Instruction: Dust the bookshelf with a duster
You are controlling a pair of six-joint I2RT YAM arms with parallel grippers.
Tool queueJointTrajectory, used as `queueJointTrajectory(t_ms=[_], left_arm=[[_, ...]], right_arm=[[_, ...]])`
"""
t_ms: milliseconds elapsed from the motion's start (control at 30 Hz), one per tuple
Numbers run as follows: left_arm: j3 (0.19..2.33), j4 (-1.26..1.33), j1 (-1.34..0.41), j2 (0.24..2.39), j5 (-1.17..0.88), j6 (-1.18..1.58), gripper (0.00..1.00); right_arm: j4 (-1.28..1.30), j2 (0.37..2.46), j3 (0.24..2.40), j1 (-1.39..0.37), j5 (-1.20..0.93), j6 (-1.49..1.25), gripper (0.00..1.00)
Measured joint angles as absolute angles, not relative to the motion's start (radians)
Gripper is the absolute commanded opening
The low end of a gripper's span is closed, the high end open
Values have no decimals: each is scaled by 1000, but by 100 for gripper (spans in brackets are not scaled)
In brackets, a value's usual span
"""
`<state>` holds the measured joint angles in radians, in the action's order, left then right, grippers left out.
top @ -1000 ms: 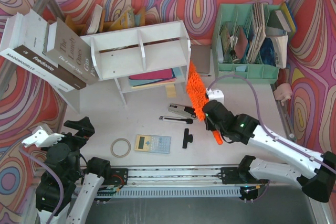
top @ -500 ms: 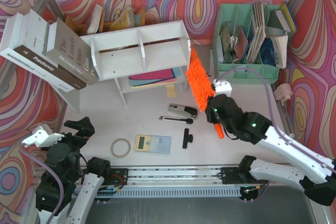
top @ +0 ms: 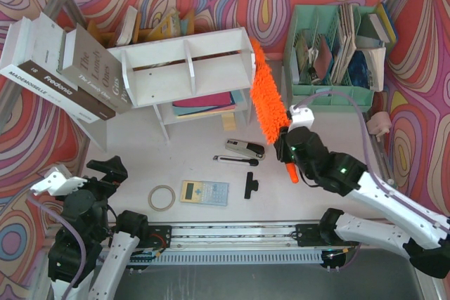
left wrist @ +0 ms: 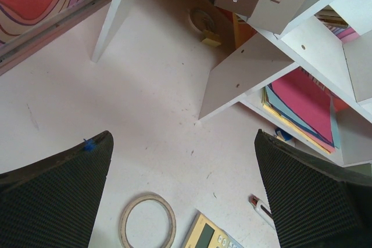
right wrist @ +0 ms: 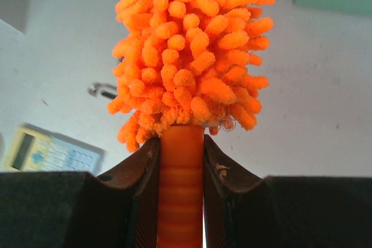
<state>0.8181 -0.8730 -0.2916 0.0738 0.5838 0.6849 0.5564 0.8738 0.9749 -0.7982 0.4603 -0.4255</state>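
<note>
Top external view showed the right hand [top: 286, 149] clamped shut on the orange handle of the duster [top: 266, 100]. The fluffy head slanted up and away from the fingers toward the far left. The short butt of the handle poked out behind the hand, above the tabletop [top: 140, 156]. The head ran along the right end panel of the bookshelf [top: 184, 68], just beside it; whether it touched could not be told. The left hand [top: 105, 171] sat well apart to the left, jaws spread wide and holding nothing. Ahead of it lay a tape ring [left wrist: 147, 223] and a calculator [left wrist: 212, 237].
</note>
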Motion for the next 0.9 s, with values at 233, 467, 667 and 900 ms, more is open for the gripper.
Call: queueJointTrajectory(t_ms=[233,467,667,900], left_arm=[[818,-873,-292,74,583,685,98],[818,-873,-292,86,576,685,98],[858,-871,-292,165,515,728,98],[1063,-816,-292,428,353,782,98]], right_arm=[[566,894,793,-799,413,-490,0],[590,876,807,-803,445,-512,0],[567,763,961,-805,523,-416,0],[413,696,1065,-805,503,-255,0]])
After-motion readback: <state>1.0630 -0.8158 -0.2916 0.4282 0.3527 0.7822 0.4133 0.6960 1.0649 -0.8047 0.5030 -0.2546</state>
